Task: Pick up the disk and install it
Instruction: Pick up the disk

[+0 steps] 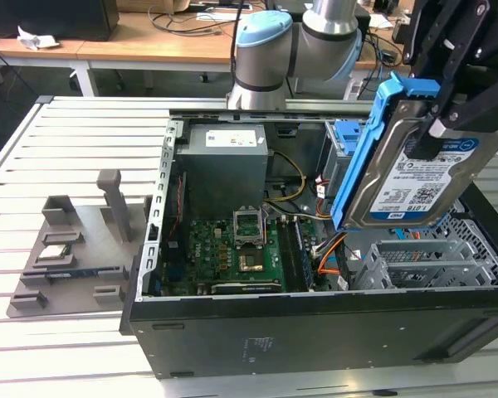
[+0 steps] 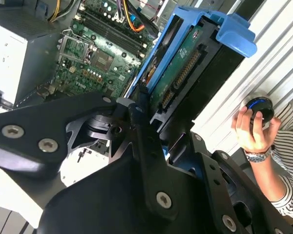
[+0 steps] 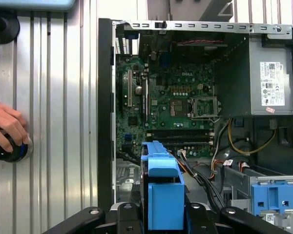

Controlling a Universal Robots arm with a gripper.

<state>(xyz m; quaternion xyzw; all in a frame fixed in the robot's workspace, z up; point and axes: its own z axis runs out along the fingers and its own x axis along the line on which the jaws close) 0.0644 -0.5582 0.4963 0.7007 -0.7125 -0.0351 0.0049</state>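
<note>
Second wrist view sets the claw (image 2: 158,124) closest, its black fingers (image 2: 136,117) clamped on the disk (image 2: 185,63), whose board side faces this camera with the blue carrier (image 2: 234,34) wrapped round its edges

In the exterior view the claw (image 1: 438,128) holds the disk (image 1: 415,178) in the air. It is steeply tilted, label towards the camera, above the part of the open case (image 1: 315,332) on the exterior view's right, and touches nothing. Just below it sits the metal drive cage (image 1: 432,257), with orange cables (image 1: 328,259) beside it. A second carrier (image 1: 349,137) stands deeper in the case. Further in lie the motherboard (image 1: 241,249) and the grey power supply (image 1: 224,162).

The step in hand reads as bringing the disk to its place in the cage. To do it well, I judge that the tilt should come out first, so the carrier squares up with the cage before any contact. The path should stay off the cables and the case wall. The grip seems to sit towards one end of the disk, so slow, steady motion would guard against it pivoting in the claw.

Farthest off, in the first wrist view, the slatted tabotop (image 3: 63,122) runs beside the case, and there a person's hand (image 3: 7,124) rests on a round black knob (image 3: 10,148)
</note>
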